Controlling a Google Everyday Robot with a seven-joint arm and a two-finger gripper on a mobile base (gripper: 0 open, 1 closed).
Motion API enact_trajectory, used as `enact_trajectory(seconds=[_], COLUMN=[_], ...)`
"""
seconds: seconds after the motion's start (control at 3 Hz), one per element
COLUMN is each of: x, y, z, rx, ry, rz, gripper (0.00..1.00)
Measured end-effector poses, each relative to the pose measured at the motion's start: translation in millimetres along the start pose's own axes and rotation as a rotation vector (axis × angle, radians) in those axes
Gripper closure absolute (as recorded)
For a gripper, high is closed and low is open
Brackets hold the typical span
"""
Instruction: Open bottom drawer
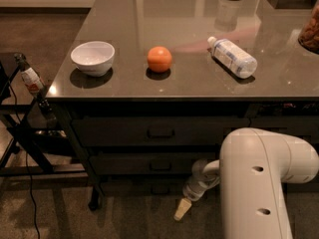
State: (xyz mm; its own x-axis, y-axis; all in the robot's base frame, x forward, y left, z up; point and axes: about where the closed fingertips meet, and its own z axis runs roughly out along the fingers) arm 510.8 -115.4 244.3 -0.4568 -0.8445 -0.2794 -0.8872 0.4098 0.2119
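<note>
The robot's tool (181, 210) hangs low in front of the drawer stack, around 6 o'clock in the shot. Its pale tan tip points down and off toward 7 o'clock, just above the floor. Honestly can't tell whether the tool is open or closed from this angle, and nothing shows in its grip. The fat white arm (259, 183) fills the 5 o'clock corner.

The bottom drawer (130, 187) is the lowest dark front under the surface (199, 19). It sits at about 10 o'clock from the tool, near it but not touching. It looks shut, sitting flush under the two drawers above it. Its small pull is barely visible in the shadow.

Up top, a white bowl (92, 58) sits at 9 o'clock from an orange (159, 59). A clear plastic bottle (233, 57) lies on its side at 3 o'clock from the orange, cap toward 10 o'clock. All three are well apart.
</note>
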Motion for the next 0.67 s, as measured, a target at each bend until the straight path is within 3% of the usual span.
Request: enact_trajectory(seconds=[0.67], x=[-2], y=[-34], z=[2], rx=[0.090], ry=[-0.012], rz=[0.045], gripper=[0.00])
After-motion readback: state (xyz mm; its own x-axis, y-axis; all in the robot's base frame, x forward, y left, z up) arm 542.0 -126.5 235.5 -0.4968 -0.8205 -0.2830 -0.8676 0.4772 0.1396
